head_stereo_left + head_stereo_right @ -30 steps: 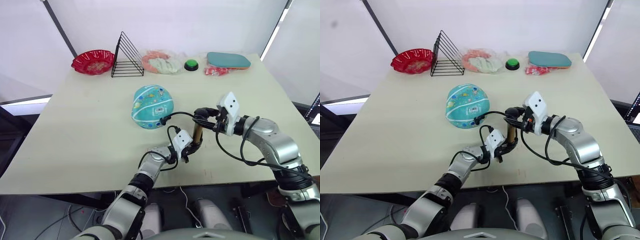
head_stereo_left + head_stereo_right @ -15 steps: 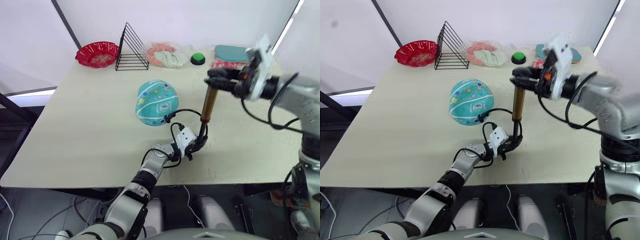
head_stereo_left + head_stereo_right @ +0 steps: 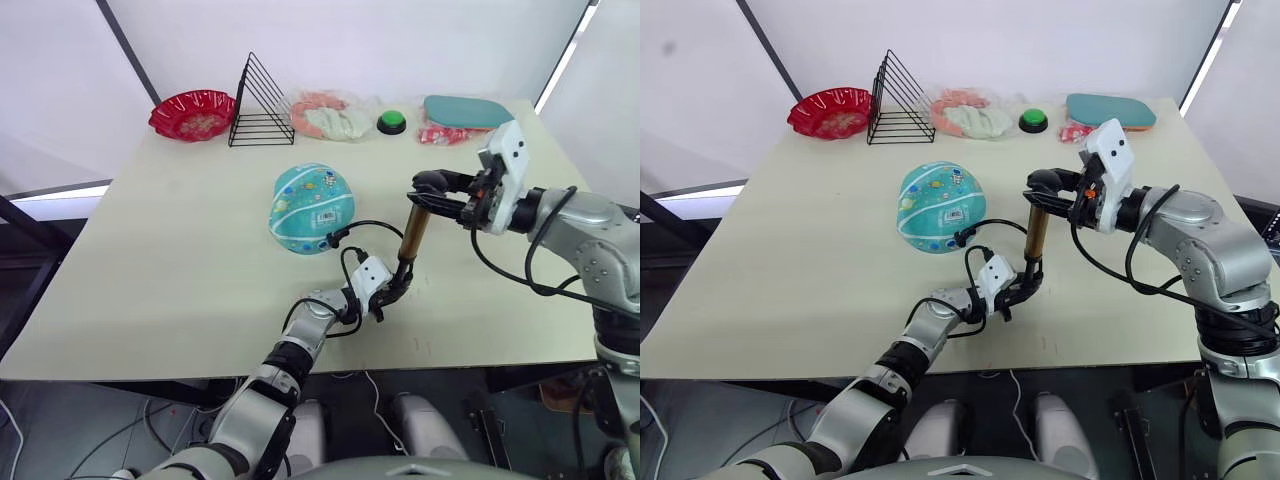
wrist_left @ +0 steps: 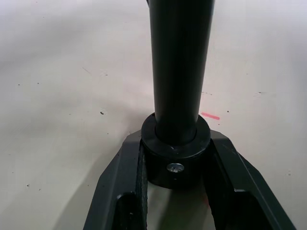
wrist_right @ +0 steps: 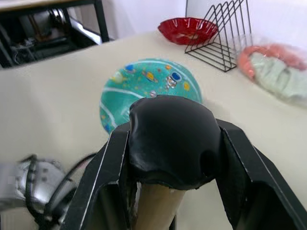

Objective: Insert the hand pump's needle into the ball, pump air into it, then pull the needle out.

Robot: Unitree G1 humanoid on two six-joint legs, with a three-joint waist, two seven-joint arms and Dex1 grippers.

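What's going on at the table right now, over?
Left gripper shut on hand pump base. Right gripper shut on its handle. Hose runs to the ball. Nothing in the way.

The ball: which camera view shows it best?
The left eye view is best: the whole teal ball lies unobstructed on the table, with its barcode sticker and the black hose reaching it. The right eye view shows the same. In the right wrist view the pump's black handle covers its lower part.
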